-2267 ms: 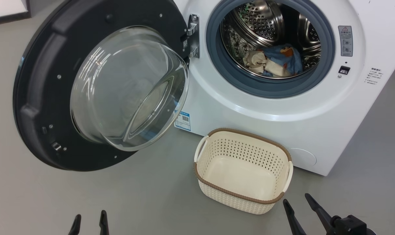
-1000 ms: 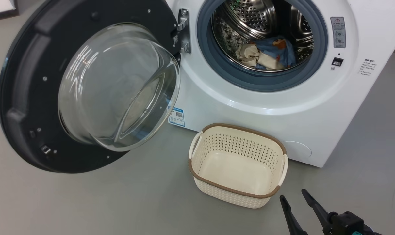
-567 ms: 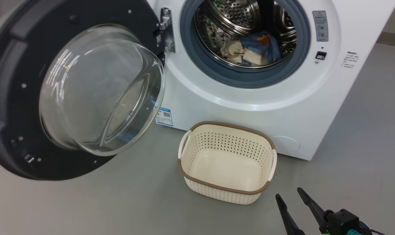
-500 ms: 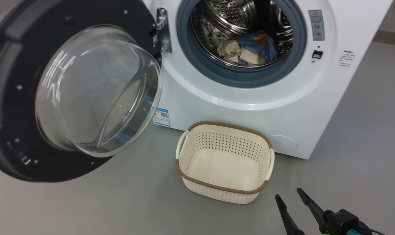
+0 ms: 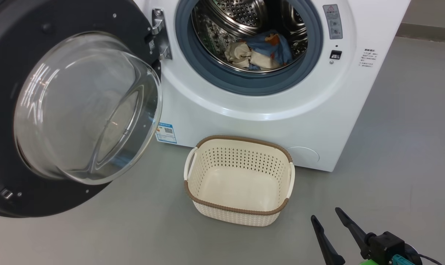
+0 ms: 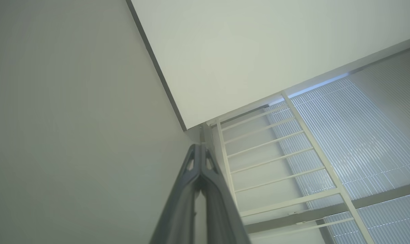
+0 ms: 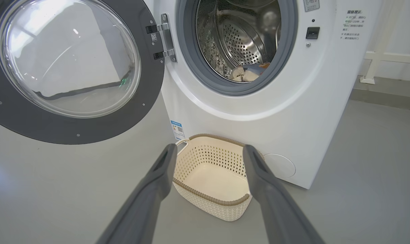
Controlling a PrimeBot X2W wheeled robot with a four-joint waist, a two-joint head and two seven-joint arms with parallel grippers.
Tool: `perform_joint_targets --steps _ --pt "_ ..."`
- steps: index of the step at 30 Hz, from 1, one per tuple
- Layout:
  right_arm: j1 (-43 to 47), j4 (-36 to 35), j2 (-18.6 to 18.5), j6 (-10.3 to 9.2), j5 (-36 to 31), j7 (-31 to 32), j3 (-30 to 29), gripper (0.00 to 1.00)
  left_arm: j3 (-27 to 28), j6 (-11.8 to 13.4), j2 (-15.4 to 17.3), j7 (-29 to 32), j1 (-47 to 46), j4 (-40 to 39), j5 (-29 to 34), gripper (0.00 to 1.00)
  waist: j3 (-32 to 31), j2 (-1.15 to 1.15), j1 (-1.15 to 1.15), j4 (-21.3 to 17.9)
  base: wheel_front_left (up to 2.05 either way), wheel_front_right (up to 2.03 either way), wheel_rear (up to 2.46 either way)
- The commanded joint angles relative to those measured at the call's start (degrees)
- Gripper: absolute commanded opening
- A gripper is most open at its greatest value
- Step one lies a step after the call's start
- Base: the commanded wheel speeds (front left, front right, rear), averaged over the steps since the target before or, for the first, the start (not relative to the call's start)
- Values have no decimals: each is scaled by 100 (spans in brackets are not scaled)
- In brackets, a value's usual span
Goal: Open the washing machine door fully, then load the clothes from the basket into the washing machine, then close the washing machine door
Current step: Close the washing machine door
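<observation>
Ahead, bare floor [image 5: 152, 232] separates basket [image 5: 240, 211] from right end effector [image 5: 324, 214].

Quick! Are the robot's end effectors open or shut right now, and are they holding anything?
Left end effector: shut, holding nothing.
Right end effector: open, holding nothing.

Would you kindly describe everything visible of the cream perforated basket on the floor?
The cream-white perforated plastic basket is rounded rectangular, with a brown woven-look rim and two side handles. It stands upright and empty on the grey floor, close before the white washing machine; whether they touch is unclear. The open right end effector hangs apart from it.
</observation>
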Motion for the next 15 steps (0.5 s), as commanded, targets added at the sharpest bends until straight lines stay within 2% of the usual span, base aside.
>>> perform_joint_targets --steps 1,15 --pt "-203 -111 -67 8 -3 -69 158 100 69 93 393 82 -173 -47 -69 0 3 0 0 -46 0 0 0" --pt "-256 -91 -120 8 8 -69 216 100 197 820 330 635 -795 415 -426 0 60 0 0 -217 0 0 0"
